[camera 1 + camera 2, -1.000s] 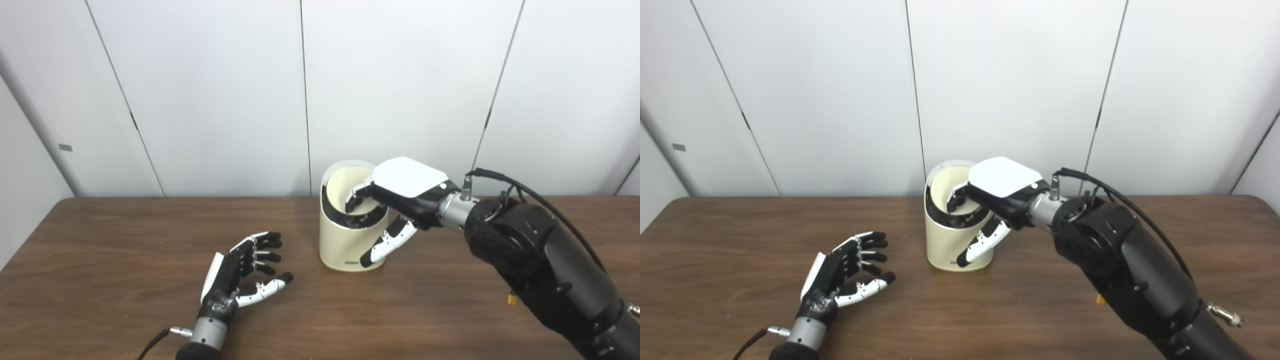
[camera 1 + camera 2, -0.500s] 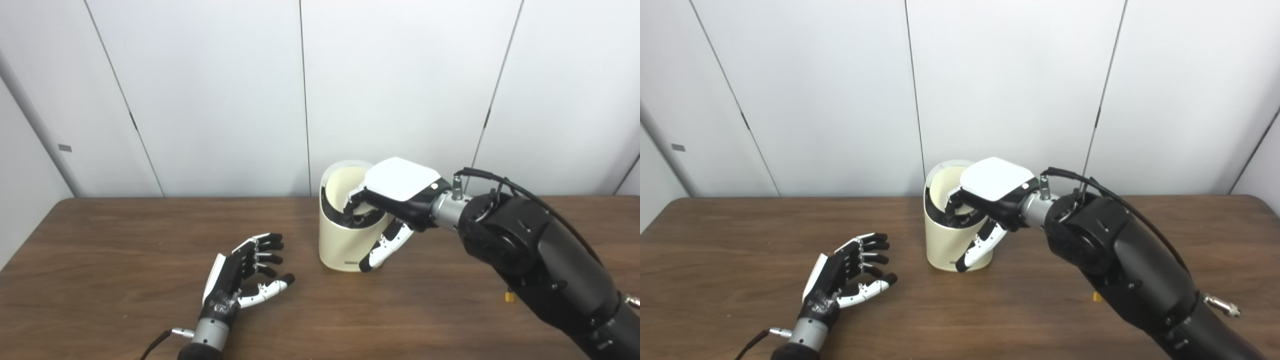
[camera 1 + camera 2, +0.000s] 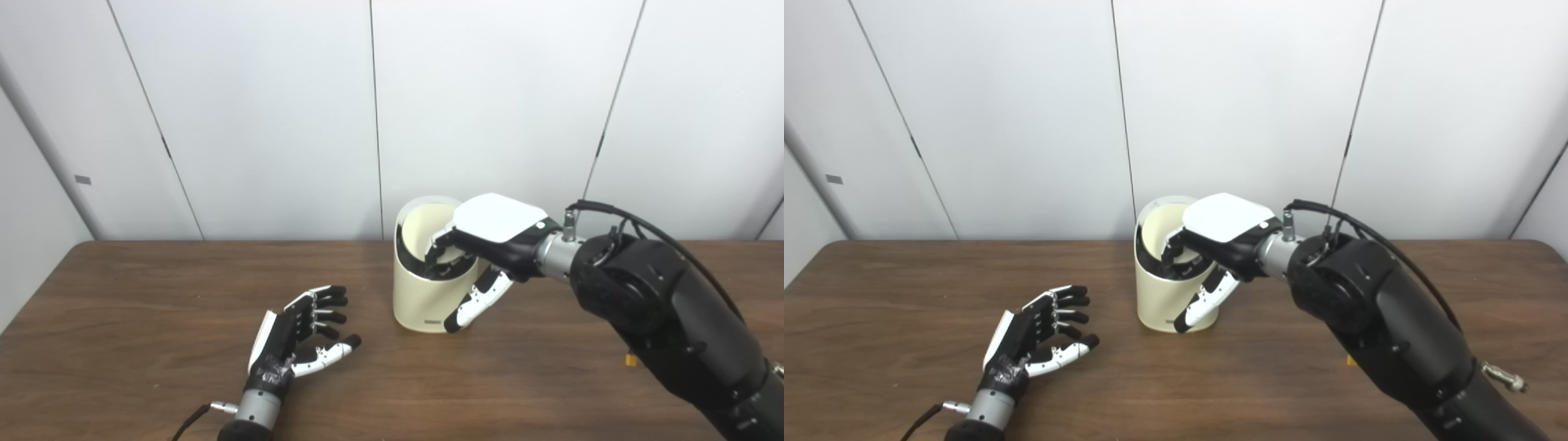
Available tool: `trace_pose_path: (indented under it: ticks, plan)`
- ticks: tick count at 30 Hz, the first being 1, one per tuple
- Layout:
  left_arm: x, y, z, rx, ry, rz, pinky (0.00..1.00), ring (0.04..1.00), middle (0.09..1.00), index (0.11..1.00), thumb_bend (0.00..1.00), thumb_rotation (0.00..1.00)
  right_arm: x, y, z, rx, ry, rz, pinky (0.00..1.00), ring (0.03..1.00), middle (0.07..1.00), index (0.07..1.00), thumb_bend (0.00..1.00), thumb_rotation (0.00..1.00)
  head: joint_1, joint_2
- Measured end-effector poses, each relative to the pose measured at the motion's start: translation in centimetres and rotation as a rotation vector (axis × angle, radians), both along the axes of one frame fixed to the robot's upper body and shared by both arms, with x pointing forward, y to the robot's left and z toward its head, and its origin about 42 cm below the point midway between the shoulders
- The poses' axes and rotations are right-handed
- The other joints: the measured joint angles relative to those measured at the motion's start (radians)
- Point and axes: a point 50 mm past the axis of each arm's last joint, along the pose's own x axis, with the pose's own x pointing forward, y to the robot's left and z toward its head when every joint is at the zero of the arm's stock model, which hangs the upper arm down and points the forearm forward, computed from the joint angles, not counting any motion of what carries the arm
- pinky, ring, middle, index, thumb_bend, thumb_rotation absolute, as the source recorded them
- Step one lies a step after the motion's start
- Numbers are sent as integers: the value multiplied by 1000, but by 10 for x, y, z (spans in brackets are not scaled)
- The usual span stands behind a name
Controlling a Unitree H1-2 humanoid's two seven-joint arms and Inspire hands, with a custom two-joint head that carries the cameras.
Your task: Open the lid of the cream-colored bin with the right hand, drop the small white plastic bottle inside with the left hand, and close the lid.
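Cream bin (image 3: pixel 422 300) is standing mid-table w/ its lid (image 3: pixel 422 226) tipped up at the back, mouth open. Right hand (image 3: pixel 490 236) is reaching over the rim from the right, fingers (image 3: pixel 438 242) curling down into the opening and thumb (image 3: pixel 474 303) lying down the outside wall; whether it is pinching the rim can't be told. Its big black forearm (image 3: pixel 1384 318) is crossing the right half of the table and the hand is blocking part of the bin's right side. Left hand (image 3: pixel 300 334) is hovering just above the table near-left of the bin, fingers spread, holding nothing. Small white bottle isn't showing anywhere; the bin's inside is mostly hidden. Vs 0.5 s ago, right hand is sitting a touch further right, bin and left hand staying put. Brown wood-grain table (image 3: pixel 876 288), white panelled wall (image 3: pixel 998 110) behind.
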Motion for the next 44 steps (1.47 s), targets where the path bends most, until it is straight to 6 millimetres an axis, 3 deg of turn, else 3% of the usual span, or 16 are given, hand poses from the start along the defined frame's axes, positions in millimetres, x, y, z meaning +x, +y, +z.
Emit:
trace_pose_path:
  ticks: [3,9,15,21,28,33,40,44]
  plan:
    - [0,0,0,-1,0,1,543,648,739,753,656,0,-2,-5,0,51,19,-22,642,771,739,721,691,507,-2,0]
    - [0,0,0,-4,1,-2,547,647,740,755,653,0,-5,-19,0,157,10,-79,626,744,777,816,658,446,-5,-6]
    - [0,1,0,-4,1,-4,549,647,741,758,647,0,-7,-38,-11,447,-13,-153,613,762,810,844,645,356,-11,-9]
    - [0,4,0,3,2,-6,562,648,741,756,649,0,-16,-63,-39,705,-21,-273,632,756,787,817,637,295,-6,-9]
    - [-1,9,0,17,3,-1,574,648,741,753,649,0,-26,-80,-66,804,-20,-353,656,769,801,831,620,289,-21,-14]
    - [-1,10,0,12,-2,-3,567,650,743,755,651,0,-23,-90,-81,927,4,-393,600,748,789,811,651,233,-25,-18]
    - [-2,13,2,20,-23,-2,581,653,740,756,662,0,-30,-102,-138,1070,130,-473,623,752,799,811,638,158,-43,-29]
    - [-2,13,1,15,-26,-4,573,653,736,756,669,0,-37,-100,-162,1135,162,-508,638,756,798,802,655,192,-48,-32]
